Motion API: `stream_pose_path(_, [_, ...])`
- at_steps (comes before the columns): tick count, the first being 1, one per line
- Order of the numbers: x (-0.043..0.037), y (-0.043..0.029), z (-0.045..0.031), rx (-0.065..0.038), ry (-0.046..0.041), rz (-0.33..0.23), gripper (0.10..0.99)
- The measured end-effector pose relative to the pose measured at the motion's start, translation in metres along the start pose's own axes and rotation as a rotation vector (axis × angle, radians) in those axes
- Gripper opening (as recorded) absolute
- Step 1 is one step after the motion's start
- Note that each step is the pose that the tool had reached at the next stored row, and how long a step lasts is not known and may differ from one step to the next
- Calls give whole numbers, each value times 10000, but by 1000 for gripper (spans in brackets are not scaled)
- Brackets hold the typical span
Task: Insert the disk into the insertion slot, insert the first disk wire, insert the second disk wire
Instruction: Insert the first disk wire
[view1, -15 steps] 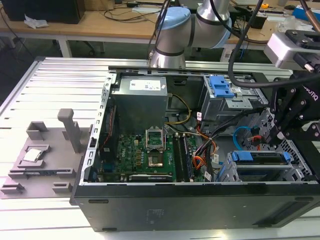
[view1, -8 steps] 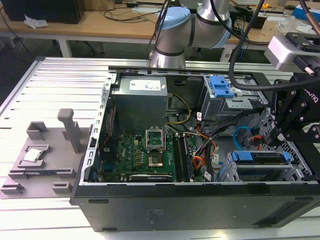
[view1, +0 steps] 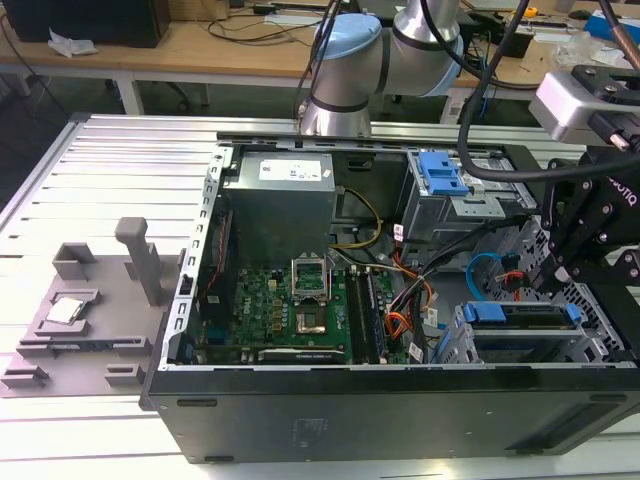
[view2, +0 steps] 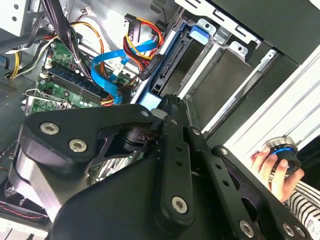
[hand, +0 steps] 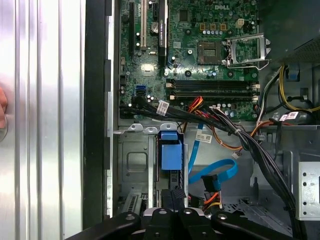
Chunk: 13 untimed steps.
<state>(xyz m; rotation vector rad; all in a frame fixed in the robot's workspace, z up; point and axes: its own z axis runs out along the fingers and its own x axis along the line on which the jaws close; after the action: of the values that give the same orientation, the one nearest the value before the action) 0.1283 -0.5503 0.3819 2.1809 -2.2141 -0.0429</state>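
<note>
The disk (view1: 525, 318), in its bright blue carrier, lies in the insertion slot (view1: 455, 350), a perforated metal cage at the case's front corner on the exterior view's right. My black gripper (view1: 562, 275) hangs just above the disk's end, fingers shut. In the first wrist view the shut gripper (hand: 174, 197) meets the edge of the disk (hand: 170, 155) between the walls of the insertion slot (hand: 132, 160). I cannot tell whether the fingertips touch the disk. A blue flat wire (hand: 220, 172) and a coloured wire bundle (view2: 145, 27) lie loose beside the cage.
The motherboard (view1: 300, 300), grey power supply (view1: 275, 205) and a second cage with a blue latch (view1: 445, 175) are in the open case. A person's hand (view2: 272, 165) holds a round knob outside the case. A grey fixture (view1: 90, 310) sits on the slatted table.
</note>
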Motion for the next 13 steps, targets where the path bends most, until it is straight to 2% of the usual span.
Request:
stream_pose_path(1, [0, 0, 0, 0, 0, 0, 106])
stream_pose_path(3, [0, 0, 0, 0, 1, 0, 235])
stream_pose_path(4, [0, -1, 0, 0, 0, 0, 235])
stream_pose_path(5, [-1, -1, 0, 0, 1, 0, 302])
stream_pose_path(7, [-77, -27, 5, 0, 0, 0, 302])
stream_pose_path(8, [-154, -65, 18, -3, 4, 0, 302])
stream_pose_path(9, [-220, -125, 60, -10, 21, 6, 302])
stream_pose_path(11, [-229, -144, 100, -12, 35, 22, 302])
stream_pose_path(13, [-230, -149, 181, -13, 47, 55, 302])
